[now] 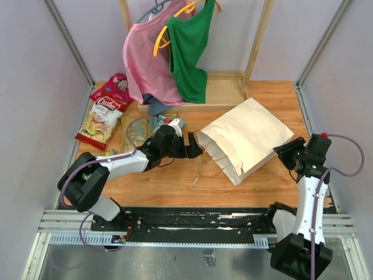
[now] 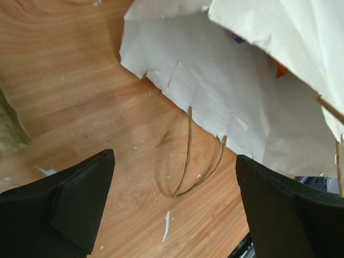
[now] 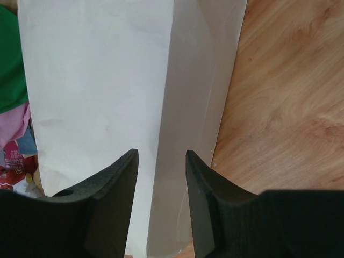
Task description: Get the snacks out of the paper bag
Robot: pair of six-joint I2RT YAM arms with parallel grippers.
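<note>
The paper bag (image 1: 247,137) lies on its side towards the right edge of the worktop, its mouth turned to the middle. The left gripper (image 1: 195,147) hovers just before that mouth with its jaws spread wide and empty, probably lined up to reach in. The right gripper (image 1: 287,150) sits at the bag's closed end, its jaws narrowly parted and pinching nothing visible, perhaps to steady the bag. Two red snack packets (image 1: 108,108) lie near the far-left corner. Inside the bag the left wrist view shows only a purple sliver (image 2: 235,37) and an orange scrap (image 2: 279,68). How many packets remain cannot be told.
</note>
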